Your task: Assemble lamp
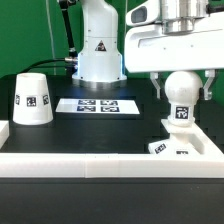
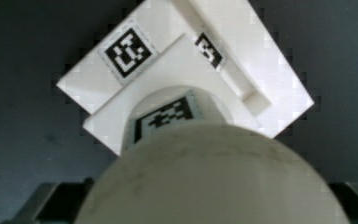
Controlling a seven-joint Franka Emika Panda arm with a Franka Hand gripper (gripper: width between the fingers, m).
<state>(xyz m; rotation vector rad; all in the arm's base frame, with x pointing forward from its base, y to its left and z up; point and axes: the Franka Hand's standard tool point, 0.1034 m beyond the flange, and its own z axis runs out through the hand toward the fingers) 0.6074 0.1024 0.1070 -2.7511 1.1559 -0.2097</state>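
Observation:
My gripper is shut on the ball of the white bulb, a finger on each side. It holds the bulb upright with the tagged stem pointing down. The stem is right above the small blocky base, which lies at the exterior view's front right. In the wrist view the bulb fills the foreground. Its stem tag shows over the tagged base. The dark fingers only show at the edges. The cone shade stands apart at the exterior view's left.
The marker board lies flat on the black table behind the middle. A white raised wall runs along the front, with a side piece at the exterior view's right. The arm's own base stands at the back.

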